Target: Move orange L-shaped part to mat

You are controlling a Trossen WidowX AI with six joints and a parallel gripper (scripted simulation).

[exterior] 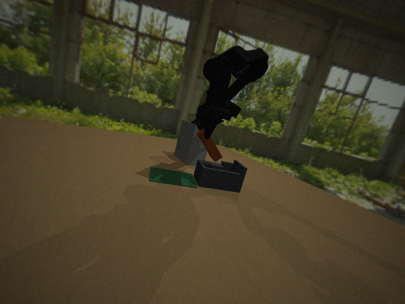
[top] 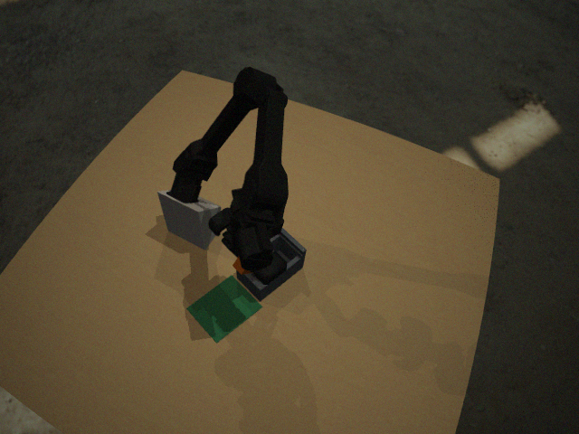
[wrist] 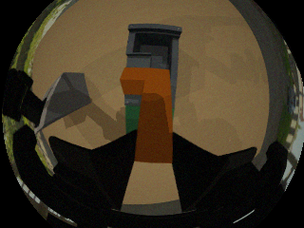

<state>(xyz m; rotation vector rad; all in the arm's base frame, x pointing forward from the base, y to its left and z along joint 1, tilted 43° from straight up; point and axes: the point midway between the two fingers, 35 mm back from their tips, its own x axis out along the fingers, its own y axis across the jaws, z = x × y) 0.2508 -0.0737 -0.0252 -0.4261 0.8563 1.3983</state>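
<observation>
The orange L-shaped part (top: 240,266) (exterior: 211,145) (wrist: 156,111) is in the air above the tray, steeply tilted, its L-shaped end lower and its other end up at the fingers. My gripper (exterior: 205,134) (wrist: 154,135) is shut on the part's raised end; in the top view the arm hides the fingertips. The grey tray (top: 282,282) (exterior: 218,179) (wrist: 175,71) stands below, its pocket partly in view and empty there. The green mat (top: 222,308) (exterior: 171,178) (wrist: 132,116) lies flat beside the tray, with nothing on it.
A grey block (top: 185,224) (exterior: 187,142) (wrist: 68,97) stands at the arm's base, behind the mat and the tray. The tray's raised end wall (exterior: 240,166) (wrist: 154,28) is on the side away from the mat.
</observation>
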